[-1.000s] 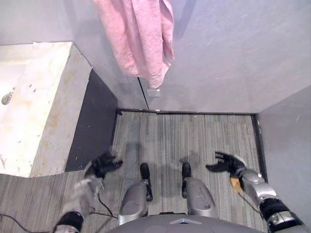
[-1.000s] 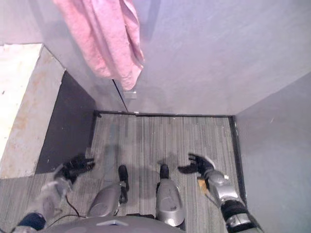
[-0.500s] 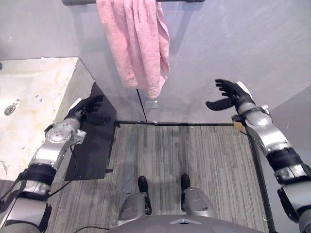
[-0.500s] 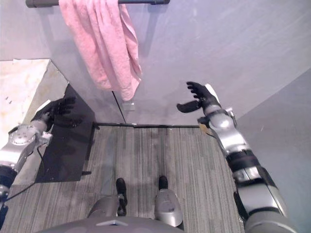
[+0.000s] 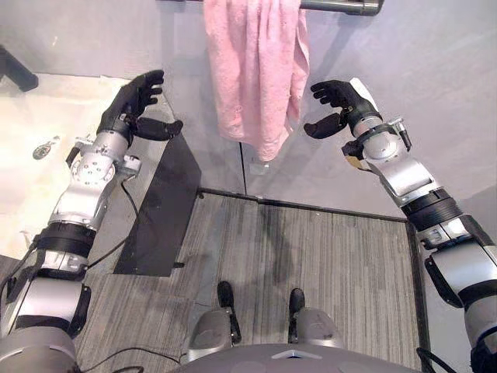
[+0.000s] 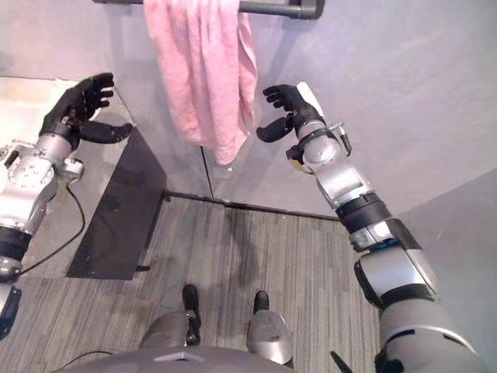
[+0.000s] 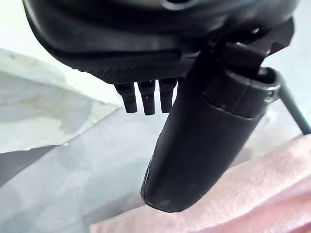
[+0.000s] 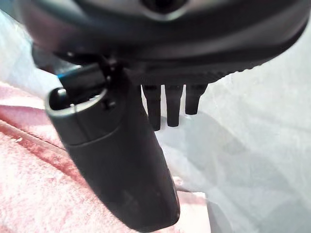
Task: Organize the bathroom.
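soft pink terry towel (image 5: 255, 70) draped over dark rail (image 5: 342, 6) | limp, light; grasp hanging edges | left hand (image 5: 133, 103), right hand (image 5: 339, 105) spread, empty

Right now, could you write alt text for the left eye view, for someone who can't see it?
A pink towel hangs from a dark wall rail, with the left robot hand and the right robot hand raised open on either side of it, neither touching. A pale counter lies to the left, grey striped floor below.
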{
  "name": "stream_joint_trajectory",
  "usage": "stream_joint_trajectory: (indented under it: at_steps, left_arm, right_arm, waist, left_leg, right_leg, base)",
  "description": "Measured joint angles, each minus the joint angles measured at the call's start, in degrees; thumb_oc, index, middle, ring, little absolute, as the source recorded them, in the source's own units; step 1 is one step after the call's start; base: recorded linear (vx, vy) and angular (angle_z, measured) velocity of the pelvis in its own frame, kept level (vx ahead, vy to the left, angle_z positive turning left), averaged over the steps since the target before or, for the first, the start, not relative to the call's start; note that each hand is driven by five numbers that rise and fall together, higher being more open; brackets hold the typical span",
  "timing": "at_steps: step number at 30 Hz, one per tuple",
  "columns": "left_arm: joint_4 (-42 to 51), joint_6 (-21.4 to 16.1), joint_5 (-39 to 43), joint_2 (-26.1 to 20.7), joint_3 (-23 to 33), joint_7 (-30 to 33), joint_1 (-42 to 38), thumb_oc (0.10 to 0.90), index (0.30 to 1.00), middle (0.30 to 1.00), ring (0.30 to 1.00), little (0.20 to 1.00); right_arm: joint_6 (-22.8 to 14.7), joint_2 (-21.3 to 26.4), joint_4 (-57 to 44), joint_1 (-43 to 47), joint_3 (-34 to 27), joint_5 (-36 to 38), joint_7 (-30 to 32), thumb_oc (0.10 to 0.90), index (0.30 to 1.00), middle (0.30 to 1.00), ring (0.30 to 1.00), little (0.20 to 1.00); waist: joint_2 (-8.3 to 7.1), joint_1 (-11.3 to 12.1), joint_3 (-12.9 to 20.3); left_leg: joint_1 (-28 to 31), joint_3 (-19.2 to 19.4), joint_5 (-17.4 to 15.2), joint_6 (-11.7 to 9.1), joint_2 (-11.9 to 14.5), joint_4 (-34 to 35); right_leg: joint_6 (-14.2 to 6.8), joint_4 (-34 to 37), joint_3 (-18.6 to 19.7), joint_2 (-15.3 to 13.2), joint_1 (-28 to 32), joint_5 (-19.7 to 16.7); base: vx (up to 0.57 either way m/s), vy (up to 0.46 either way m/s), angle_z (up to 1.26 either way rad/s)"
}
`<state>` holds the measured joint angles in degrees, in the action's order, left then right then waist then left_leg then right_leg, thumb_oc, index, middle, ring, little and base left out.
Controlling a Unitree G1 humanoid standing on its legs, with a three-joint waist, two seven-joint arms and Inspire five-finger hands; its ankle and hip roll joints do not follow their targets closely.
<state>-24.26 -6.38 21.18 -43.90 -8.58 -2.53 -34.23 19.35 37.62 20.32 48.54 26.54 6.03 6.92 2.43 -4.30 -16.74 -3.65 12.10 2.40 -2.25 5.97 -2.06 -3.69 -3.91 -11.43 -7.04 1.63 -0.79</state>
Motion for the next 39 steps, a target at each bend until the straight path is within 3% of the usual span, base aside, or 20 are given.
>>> stream_joint_trajectory:
  at_steps: [11,19,24,29,39]
  left_arm:
    - [2.26,2.13,8.00,0.14,-3.05,-3.40,-4.70,0.800,0.900,0.900,0.900,0.900]
    - [-1.44,3.75,8.28,0.76,-9.11,-4.90,-10.80,0.800,0.900,0.900,0.900,0.900]
    - [-7.09,3.82,8.26,1.22,-12.01,-5.09,-13.92,0.800,0.900,0.900,0.900,0.900]
    - [-8.07,3.82,8.21,1.97,-13.25,-4.88,-14.78,0.800,0.900,0.900,0.900,0.900]
    - [-10.40,3.75,7.92,3.06,-14.83,-2.88,-16.26,0.800,0.900,0.900,0.900,0.900]
  right_arm:
    - [1.89,-0.68,1.40,1.22,0.04,-0.74,1.56,0.800,0.900,0.900,0.900,0.900]
    - [1.67,-3.47,4.81,3.79,0.05,4.53,2.60,0.800,0.900,0.900,0.900,0.900]
    - [1.35,-5.42,8.71,6.72,0.09,11.91,3.69,0.800,0.900,0.900,0.900,0.900]
    - [0.93,-5.88,10.13,6.98,0.04,18.18,3.78,0.800,0.900,0.900,0.900,0.900]
    - [0.54,-12.21,13.75,7.21,2.63,28.67,0.90,0.800,0.900,0.900,0.900,0.900]
  waist:
    - [-0.76,-1.31,-0.02]
    - [-0.78,-2.83,-0.01]
    - [-0.82,-3.97,0.02]
    - [-0.96,-4.01,0.10]
    - [-1.64,-3.52,0.51]
  left_leg:
    - [0.08,-1.23,1.58,0.61,-1.16,0.40]
    - [0.14,-0.87,1.77,0.56,-1.10,0.43]
    - [0.22,-0.09,1.90,0.54,-1.01,0.32]
    - [0.22,-0.02,1.95,0.46,-0.80,0.19]
    - [0.11,-0.25,2.41,0.06,-0.13,0.11]
  right_leg:
    - [-0.09,0.17,0.62,-0.85,0.45,-0.04]
    - [-0.40,0.46,1.09,-0.88,0.47,-0.21]
    - [-0.80,1.12,2.12,-0.82,0.44,-0.47]
    - [-0.81,1.13,2.17,-0.63,0.41,-0.47]
    - [-0.79,1.13,2.25,0.04,0.42,-0.48]
  base:
    - [0.03,0.007,0.10]
    - [0.02,0.010,-0.02]
    - [0.00,0.001,-0.08]
    - [0.00,0.000,0.00]
    - [0.00,-0.002,0.00]
